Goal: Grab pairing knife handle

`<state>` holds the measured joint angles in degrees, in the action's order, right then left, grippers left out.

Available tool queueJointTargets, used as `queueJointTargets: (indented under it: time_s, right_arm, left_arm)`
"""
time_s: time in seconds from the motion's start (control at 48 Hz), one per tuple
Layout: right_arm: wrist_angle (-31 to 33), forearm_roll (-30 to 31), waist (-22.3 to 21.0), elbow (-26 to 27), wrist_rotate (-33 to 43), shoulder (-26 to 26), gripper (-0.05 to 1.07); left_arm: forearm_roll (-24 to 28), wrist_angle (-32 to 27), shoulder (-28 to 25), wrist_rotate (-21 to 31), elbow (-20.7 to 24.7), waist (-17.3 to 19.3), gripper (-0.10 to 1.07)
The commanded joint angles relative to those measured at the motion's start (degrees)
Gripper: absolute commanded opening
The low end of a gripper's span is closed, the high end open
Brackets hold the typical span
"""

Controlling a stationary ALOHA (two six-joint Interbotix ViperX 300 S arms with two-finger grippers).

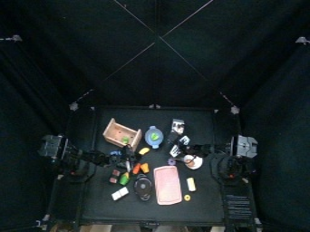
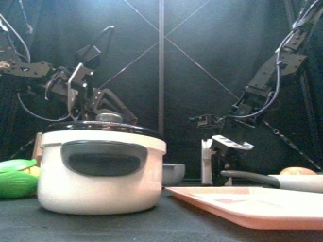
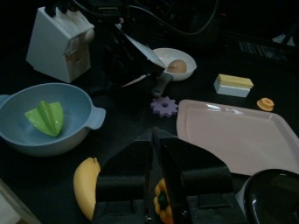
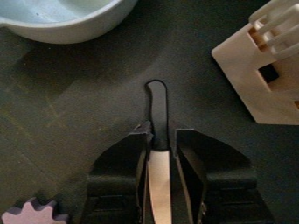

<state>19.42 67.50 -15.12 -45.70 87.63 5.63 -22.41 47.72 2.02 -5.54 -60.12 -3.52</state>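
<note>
Right pincer closing in on the paring knife

Nearest, the right pincer (image 4: 162, 171) is straddling the knife (image 4: 159, 166), jaws apart, grip unfinished; its black handle (image 4: 156, 105) is lying on the tabletop (image 4: 70, 105) beside the knife block (image 4: 263, 61).

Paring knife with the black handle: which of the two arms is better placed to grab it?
Right. The black-handled paring knife lies straight ahead of the right gripper, in line with it, beside the white knife block. The left gripper hangs by the pink plastic tray, with no knife near it.
</note>
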Motion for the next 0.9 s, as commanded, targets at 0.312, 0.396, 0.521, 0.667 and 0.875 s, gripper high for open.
queueJointTargets:
  time_s: [0.312, 0.396, 0.521, 0.667, 0.875]
  right_arm:
    - [5.4, -0.2, 3.5, 1.8, 0.0, -6.0, 0.55]
    - [6.0, -0.1, 4.5, 1.8, 0.0, -7.5, 0.55]
    - [6.3, -0.1, 5.0, 1.5, 0.0, -8.8, 0.55]
    - [6.3, 0.2, 5.4, 1.6, -0.1, -8.9, 0.55]
    - [6.3, 1.4, 6.4, 1.9, -0.1, -8.9, 0.55]
  left_arm:
    - [0.0, 0.4, 0.6, -0.1, 0.7, -0.2, 0.53]
    - [0.0, 0.5, 0.7, -0.1, 0.7, -0.2, 0.53]
    - [0.0, 0.5, 0.7, -0.1, 0.7, -0.2, 0.53]
    - [0.0, 0.4, 0.7, -0.1, 0.7, -0.2, 0.53]
    - [0.1, 0.4, 0.7, -0.1, 1.2, -0.7, 0.53]
